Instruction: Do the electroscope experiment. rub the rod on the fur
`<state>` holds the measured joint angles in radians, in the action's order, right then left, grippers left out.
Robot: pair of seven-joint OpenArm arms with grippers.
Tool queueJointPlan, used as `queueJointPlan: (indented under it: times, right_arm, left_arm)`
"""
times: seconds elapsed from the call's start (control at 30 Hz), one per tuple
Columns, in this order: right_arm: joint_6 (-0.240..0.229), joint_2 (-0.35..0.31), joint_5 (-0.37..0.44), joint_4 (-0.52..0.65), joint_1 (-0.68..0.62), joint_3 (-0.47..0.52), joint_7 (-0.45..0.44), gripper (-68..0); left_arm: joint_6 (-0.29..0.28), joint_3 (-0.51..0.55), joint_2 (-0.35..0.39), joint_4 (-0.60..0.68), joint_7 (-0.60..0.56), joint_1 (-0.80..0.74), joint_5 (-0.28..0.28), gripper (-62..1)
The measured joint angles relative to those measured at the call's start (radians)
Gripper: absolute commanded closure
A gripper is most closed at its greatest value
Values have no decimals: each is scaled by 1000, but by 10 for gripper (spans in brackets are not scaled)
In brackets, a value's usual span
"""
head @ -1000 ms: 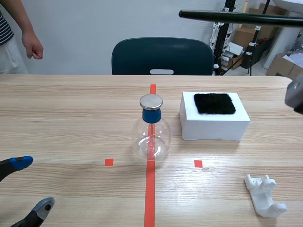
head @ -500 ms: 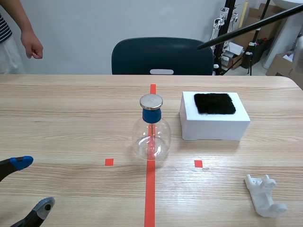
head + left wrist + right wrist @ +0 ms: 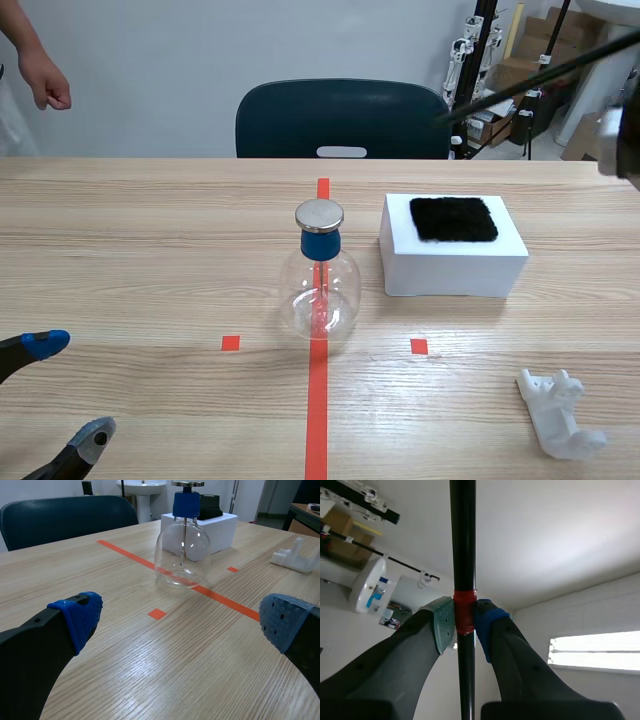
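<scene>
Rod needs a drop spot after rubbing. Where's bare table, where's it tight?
Widest bare stretch: the table between the left gripper and the flask, back to the far edge. Also bare: the near strip between the centre tape line and the white holder. Tight: the gap between flask and the white box carrying the fur.

Thick black fingers [image 3: 35,650] carry dotted pads [image 3: 444,624], blue or grey-green.

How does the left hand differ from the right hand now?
The left hand is open and holds nothing; the right hand is shut on the black rod. The left hand is low over the table; the right hand is raised, facing the ceiling. Both have dotted pads.
</scene>
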<state>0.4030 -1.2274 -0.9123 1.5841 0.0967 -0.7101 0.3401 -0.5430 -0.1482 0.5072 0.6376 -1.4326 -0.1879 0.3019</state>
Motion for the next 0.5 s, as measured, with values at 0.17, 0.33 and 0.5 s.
queueJointPlan:
  times: [0.17, 0.33, 0.5]
  right_arm:
    - [2, -20, 7, -18, 55, -135, 52, -2]
    - [-14, -20, 8, -53, 64, -162, 95, -2]
    - [-92, 70, 37, -143, 171, -162, 91, -2]
  left_arm:
    - [0, 0, 0, 0, 0, 0, 0, -623]
    - [0, 0, 0, 0, 0, 0, 0, -623]
    - [0, 0, 0, 0, 0, 0, 0, -623]
